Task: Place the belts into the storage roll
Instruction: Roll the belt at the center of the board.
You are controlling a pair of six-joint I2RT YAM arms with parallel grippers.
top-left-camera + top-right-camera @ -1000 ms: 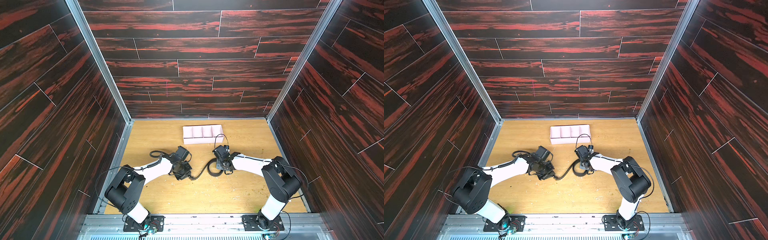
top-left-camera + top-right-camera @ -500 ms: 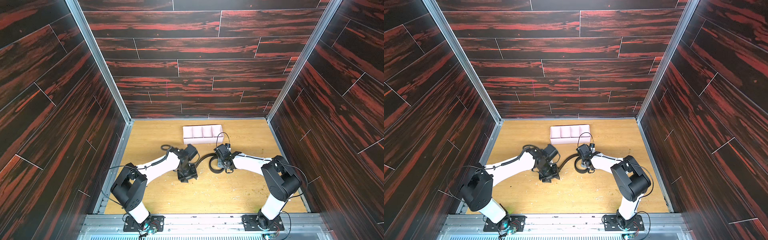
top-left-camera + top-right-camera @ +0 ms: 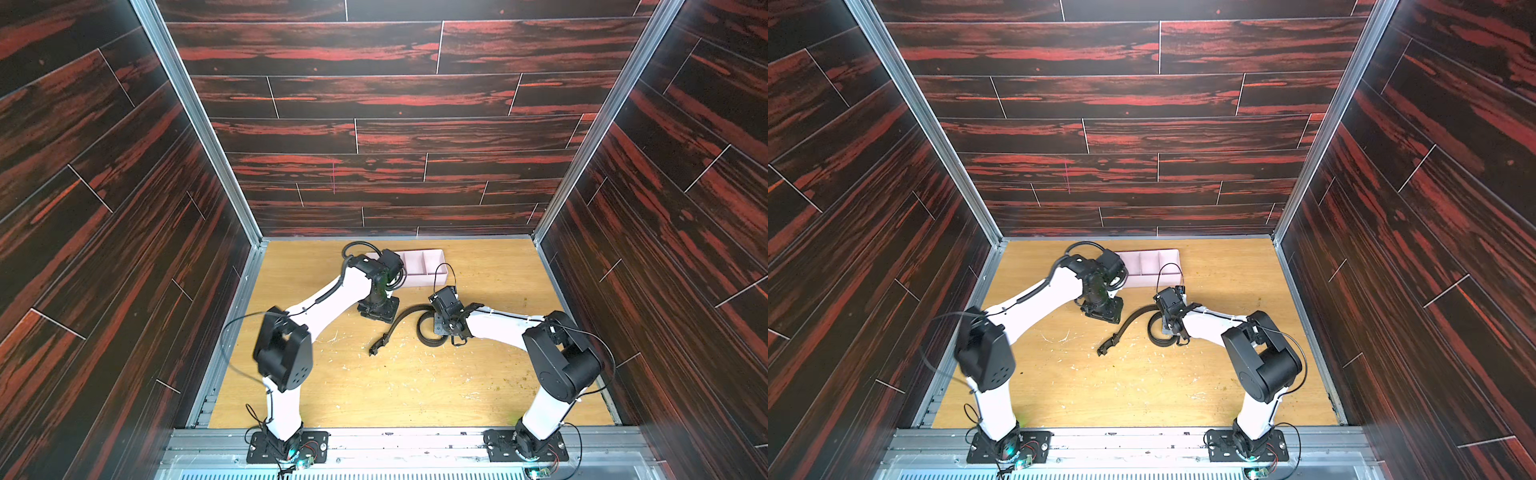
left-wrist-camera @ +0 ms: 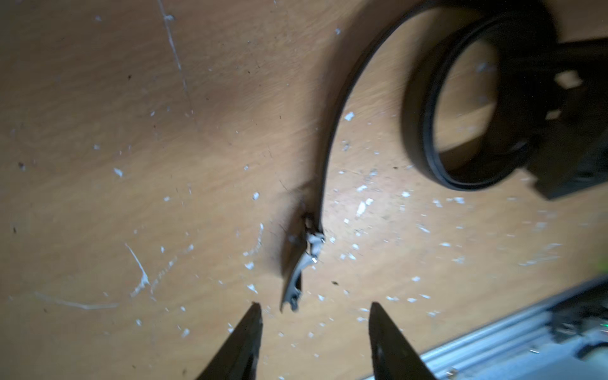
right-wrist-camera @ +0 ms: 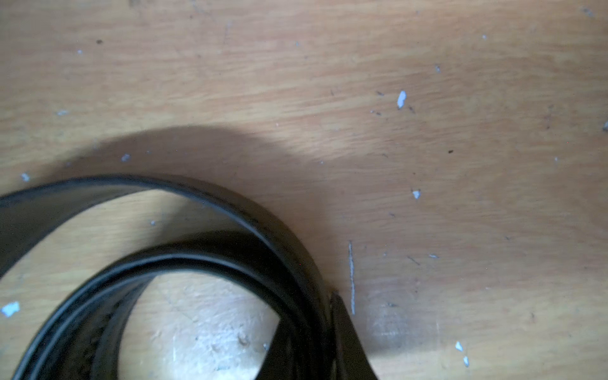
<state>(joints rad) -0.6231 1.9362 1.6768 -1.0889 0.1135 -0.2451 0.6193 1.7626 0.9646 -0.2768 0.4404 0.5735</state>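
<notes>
The wooden table (image 3: 415, 390) takes up the floor of the dark-panelled booth, and white flecks (image 4: 360, 209) are scattered over it. The left arm (image 3: 328, 299) reaches in toward the far middle, and the right arm (image 3: 498, 328) lies low across the near right. The pink tray (image 3: 428, 266) sits by the back wall, its left end hidden behind the left arm's wrist in both top views. The black belt (image 3: 428, 336) lies wholly on the table, outside the tray and on its near side. One end is wound into a loose coil standing on edge. From there the strap runs out in a curve toward the left arm's side, and the rest stands on edge too. The right gripper (image 3: 442, 332) is down at the coil. In its wrist view the belt (image 5: 230, 263) fills the lower part, and a dark finger (image 5: 345, 335) presses the outside of the wound layers, so the jaws pinch the coil. The left gripper (image 3: 374, 313) points down between the tray and the belt and touches neither. In its wrist view the left gripper (image 4: 314, 306) has its jaws spread with nothing between them. The buckle (image 4: 306, 260) lies just ahead of the gap, at the strap's free end.
</notes>
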